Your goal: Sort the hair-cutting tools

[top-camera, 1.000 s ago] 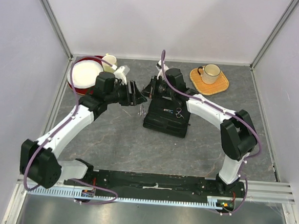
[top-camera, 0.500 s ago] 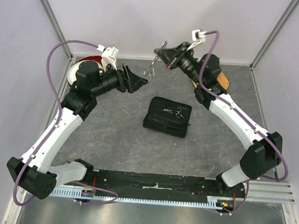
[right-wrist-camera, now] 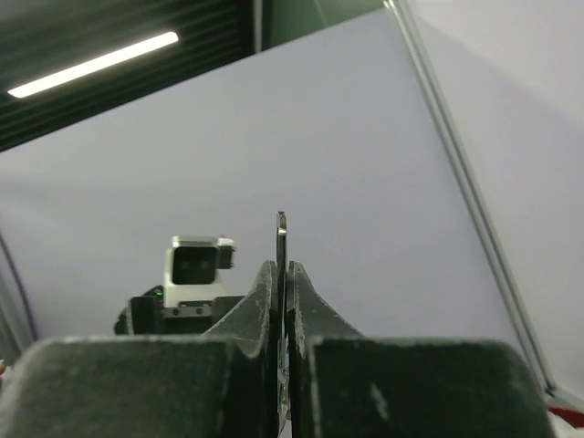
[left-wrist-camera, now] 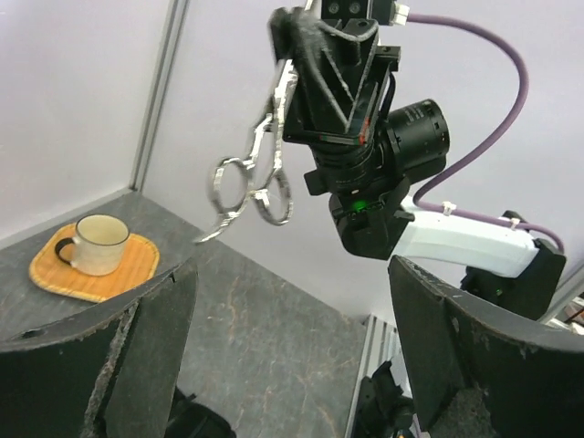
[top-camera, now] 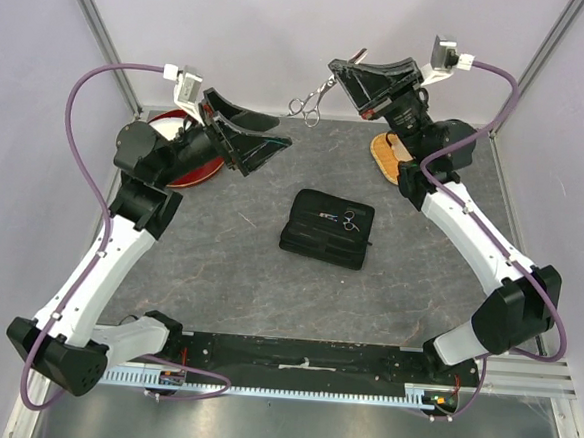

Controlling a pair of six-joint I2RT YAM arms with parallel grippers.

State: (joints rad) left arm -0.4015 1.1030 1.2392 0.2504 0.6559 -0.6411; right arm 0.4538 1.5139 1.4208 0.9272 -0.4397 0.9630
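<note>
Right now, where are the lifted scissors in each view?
Top external: scissors upper centre, in the air.
Left wrist: scissors upper left of centre, rings down.
Right wrist: scissors at centre, edge-on.
Shared landmark: the right gripper clamping them.

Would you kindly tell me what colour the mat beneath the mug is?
The mat is orange-tan; the left wrist view shows it best.

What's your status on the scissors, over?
Right claw shut on scissors, held high by the blades. Left claw open, facing the handles, not touching. Second scissors on black case. Nothing else in the way.
</note>
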